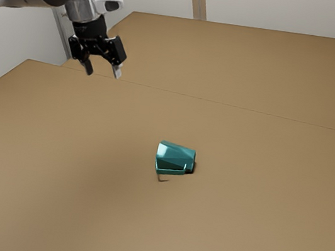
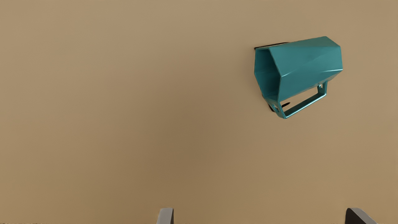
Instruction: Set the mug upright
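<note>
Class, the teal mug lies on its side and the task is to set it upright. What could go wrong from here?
The open tool hangs well away from the mug, so a badly aimed approach might knock it across the table.
The handle juts from the mug's side, so a finger could catch on it and twist the mug.
The mug's sides are angular, so it may turn in the grip while being tipped up.

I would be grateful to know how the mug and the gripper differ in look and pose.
The mug is teal, while the gripper is mostly black. The mug lies on its side on the table, while the gripper hangs raised above the table with its fingers apart. Both have angular shapes.
</note>
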`<state>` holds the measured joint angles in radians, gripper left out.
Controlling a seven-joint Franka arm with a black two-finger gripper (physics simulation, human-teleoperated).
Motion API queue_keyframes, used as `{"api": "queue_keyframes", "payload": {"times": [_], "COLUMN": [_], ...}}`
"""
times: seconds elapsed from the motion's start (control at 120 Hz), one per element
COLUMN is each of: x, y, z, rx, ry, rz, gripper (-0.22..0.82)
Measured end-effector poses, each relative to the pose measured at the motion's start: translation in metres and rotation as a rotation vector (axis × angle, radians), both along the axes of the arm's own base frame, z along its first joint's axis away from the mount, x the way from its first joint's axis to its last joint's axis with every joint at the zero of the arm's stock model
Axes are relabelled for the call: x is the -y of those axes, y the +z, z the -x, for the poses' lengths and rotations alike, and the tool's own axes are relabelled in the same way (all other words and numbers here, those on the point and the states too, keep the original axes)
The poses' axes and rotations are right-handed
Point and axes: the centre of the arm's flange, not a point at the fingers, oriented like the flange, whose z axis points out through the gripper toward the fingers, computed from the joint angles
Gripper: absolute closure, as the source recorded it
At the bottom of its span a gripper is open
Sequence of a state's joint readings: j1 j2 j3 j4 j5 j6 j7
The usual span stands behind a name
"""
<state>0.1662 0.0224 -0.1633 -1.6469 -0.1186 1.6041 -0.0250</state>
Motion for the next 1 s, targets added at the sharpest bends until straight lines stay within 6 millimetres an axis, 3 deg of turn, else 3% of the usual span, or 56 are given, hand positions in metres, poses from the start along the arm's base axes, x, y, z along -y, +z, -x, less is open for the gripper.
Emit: {"api": "queue_keyframes", "payload": {"times": [0.425,0.592,0.692,1.0], "x": [-0.044,-0.026,-0.015,-0.015], "y": [-0.141,-0.189,-0.207,-0.247], "z": [0.007,0.012,0.011,0.005], "rx": [-0.054,-0.073,-0.033,0.141], "ry": [0.276,0.292,0.269,0.164], "rz": [0.383,0.520,0.602,0.692], "gripper": [0.00,0.00,0.00,0.00]}}
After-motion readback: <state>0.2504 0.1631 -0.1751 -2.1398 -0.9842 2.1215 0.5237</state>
